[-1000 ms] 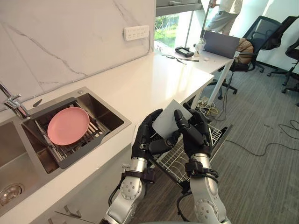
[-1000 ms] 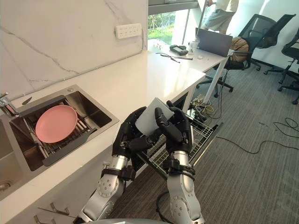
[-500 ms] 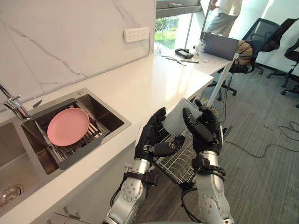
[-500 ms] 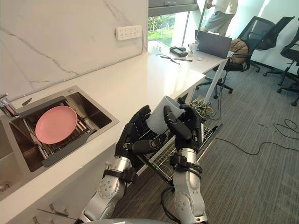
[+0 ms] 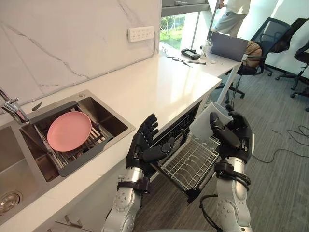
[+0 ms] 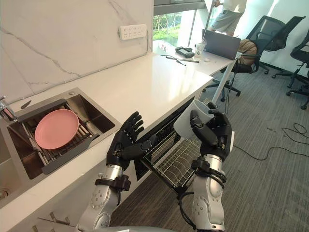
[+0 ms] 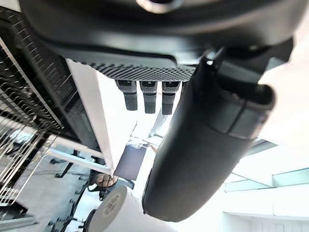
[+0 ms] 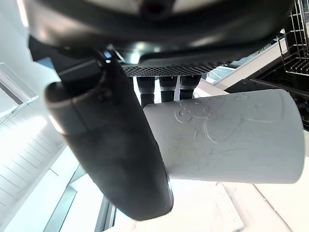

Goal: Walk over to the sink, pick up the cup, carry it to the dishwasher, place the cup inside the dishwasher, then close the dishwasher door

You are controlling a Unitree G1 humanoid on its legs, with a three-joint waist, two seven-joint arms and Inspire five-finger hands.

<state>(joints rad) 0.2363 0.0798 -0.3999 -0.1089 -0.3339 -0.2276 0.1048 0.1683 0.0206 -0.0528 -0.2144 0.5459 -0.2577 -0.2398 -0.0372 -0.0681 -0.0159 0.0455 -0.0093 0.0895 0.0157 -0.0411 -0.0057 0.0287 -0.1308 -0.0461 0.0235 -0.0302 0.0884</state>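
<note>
- Now the right hand (image 6: pixel 215 137) holds the cup (image 6: pixel 190 121). Its fingers and thumb are curled tight round the cup's side.
- The cup is white. It is up in the air and tipped over. Its open end points up and away from the robot.
- The cup hangs over the right end of the rack (image 6: pixel 174 162). It does not touch the rack.
- In the right wrist view the cup lies across the hand, with the thumb on one side and the fingers on the other.
- The left hand (image 5: pixel 140 151) holds nothing. Its fingers are straight and spread apart.
- The left hand is up near the edge of the counter (image 5: pixel 145 87), over the left side of the rack. It is well apart from the cup.
- The rack is a wire basket. It is pulled out of the dishwasher (image 5: pixel 176 129), which is open under the counter.
- The sink (image 5: pixel 108 113) is set in the counter, off to the robot's left.
- A pink plate (image 5: pixel 69 131) lies on a small wire shelf in the sink.
- A tap (image 5: pixel 13 108) stands just beside the sink.
- A white socket (image 5: pixel 141 34) is on the wall above the counter.
- A laptop (image 5: pixel 231 46) sits on a desk past the far end of the counter.
- A person (image 5: pixel 234 14) stands behind the laptop.
- Black chairs (image 5: pixel 270 31) stand on the grey floor (image 5: pixel 280 145).
</note>
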